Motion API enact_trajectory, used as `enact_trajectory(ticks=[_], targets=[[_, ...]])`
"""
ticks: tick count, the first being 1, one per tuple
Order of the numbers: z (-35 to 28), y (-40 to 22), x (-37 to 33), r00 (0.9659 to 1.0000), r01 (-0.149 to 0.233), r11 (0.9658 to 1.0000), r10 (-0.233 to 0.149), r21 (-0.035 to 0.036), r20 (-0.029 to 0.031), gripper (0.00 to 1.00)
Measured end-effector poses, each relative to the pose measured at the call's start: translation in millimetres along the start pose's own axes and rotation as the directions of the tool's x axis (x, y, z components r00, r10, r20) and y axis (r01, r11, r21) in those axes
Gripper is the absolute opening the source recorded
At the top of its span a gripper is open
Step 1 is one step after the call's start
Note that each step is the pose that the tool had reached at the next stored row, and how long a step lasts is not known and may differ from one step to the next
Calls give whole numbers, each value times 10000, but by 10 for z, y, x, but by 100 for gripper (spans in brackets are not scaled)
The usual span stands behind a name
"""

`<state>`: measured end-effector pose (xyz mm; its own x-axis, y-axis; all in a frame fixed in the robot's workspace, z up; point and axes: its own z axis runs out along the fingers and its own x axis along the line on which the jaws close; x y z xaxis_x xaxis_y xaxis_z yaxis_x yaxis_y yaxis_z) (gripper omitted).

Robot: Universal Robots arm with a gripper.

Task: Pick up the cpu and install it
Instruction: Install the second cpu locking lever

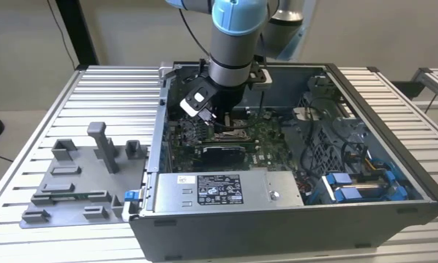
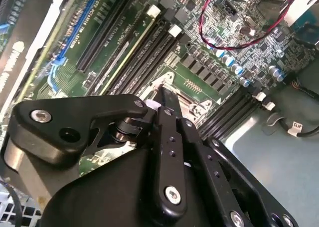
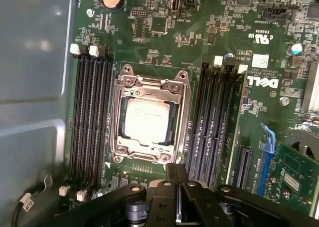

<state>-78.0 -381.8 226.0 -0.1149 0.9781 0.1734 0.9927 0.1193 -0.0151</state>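
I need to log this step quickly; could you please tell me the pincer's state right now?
Pincer: shut, holding nothing, above the motherboard; the cpu already sits in the socket.

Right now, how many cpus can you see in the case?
1: the cpu lies in the socket frame on the motherboard, between the two banks of memory slots. Others may be hidden behind the arm.

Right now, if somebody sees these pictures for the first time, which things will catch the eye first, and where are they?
First the robot arm reaching down into the open computer case, over the green motherboard. In the first wrist view, the silvery cpu lies inside the metal-framed socket, between black memory slots. The black pincer hangs just above the board near the socket, holding nothing that I can see.
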Motion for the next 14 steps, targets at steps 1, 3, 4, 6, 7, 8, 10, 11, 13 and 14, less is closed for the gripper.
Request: enact_trajectory(ticks=[1,3,4,6,7,8,10,11,13,14], targets=[[10,-2,1,10000,0,10000,0,-4,-30,0],[29,-5,2,10000,1,10000,-1,-8,-54,0],[35,-5,2,10000,2,10000,-2,-8,-55,0],[40,-6,3,10000,-1,10000,1,4,-11,0],[42,-7,6,10000,-3,10000,3,8,15,0],[43,-9,11,10000,-2,10000,2,9,20,0],[45,-14,17,10000,-3,10000,3,16,21,0],[45,-16,20,10000,-4,10000,4,21,21,0],[47,-21,28,10000,-7,10000,7,40,18,0],[47,-26,31,10000,-8,10000,8,43,19,0]])
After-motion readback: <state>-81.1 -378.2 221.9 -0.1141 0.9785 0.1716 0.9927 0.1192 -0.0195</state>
